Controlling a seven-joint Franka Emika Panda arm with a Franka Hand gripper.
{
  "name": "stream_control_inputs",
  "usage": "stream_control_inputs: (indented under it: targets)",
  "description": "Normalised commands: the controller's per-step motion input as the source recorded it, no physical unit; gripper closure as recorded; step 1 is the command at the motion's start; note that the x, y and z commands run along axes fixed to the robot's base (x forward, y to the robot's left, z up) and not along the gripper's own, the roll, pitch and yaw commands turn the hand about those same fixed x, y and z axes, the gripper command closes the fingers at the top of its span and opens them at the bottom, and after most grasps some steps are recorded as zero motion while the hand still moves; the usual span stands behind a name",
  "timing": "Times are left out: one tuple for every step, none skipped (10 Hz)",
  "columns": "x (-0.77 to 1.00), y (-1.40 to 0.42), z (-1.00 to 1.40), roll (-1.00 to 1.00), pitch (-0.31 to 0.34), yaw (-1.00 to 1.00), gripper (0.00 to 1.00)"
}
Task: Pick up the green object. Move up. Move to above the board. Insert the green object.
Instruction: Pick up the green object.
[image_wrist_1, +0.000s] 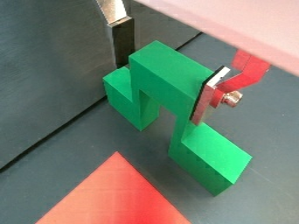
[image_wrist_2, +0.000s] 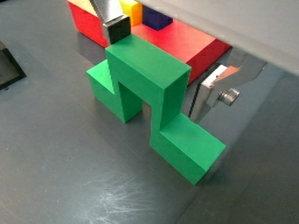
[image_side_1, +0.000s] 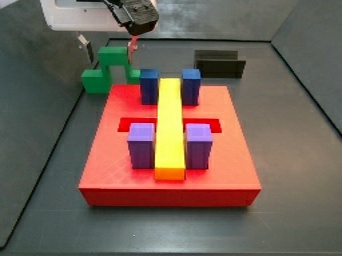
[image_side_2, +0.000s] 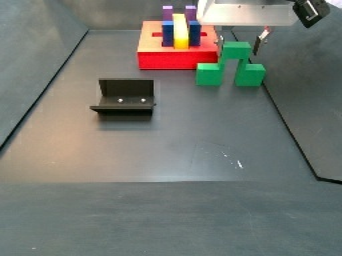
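The green object is a bright green arch standing on its two legs on the dark floor, just beside the board; it shows in both wrist views and both side views. My gripper is low over it and straddles its top bar. One finger with a dark pad stands at one end of the bar and the silver finger at the opposite end, with a slight gap still showing. The jaws are open. The board is a red slab bearing a yellow bar, blue and purple blocks.
A dark blackish fixture lies behind the board. The dark fixture stands on the floor to the left. The enclosure's walls rise close behind the green object and the gripper.
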Motion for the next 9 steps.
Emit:
stream_control_inputs:
  targets:
    - [0.00,0.00,0.00,0.00,0.000,0.00,1.00]
    - [0.00,0.00,0.00,0.00,0.000,0.00,1.00]
    - [0.00,0.00,0.00,0.00,0.000,0.00,1.00]
    - [0.00,0.00,0.00,0.00,0.000,0.00,1.00]
    - [0.00,0.00,0.00,0.00,0.000,0.00,1.00]
    - [0.00,0.00,0.00,0.00,0.000,0.00,1.00]
    - [0.00,0.00,0.00,0.00,0.000,0.00,1.00]
    - [0.00,0.00,0.00,0.00,0.000,0.00,1.00]
    - [0.00,0.00,0.00,0.00,0.000,0.00,1.00]
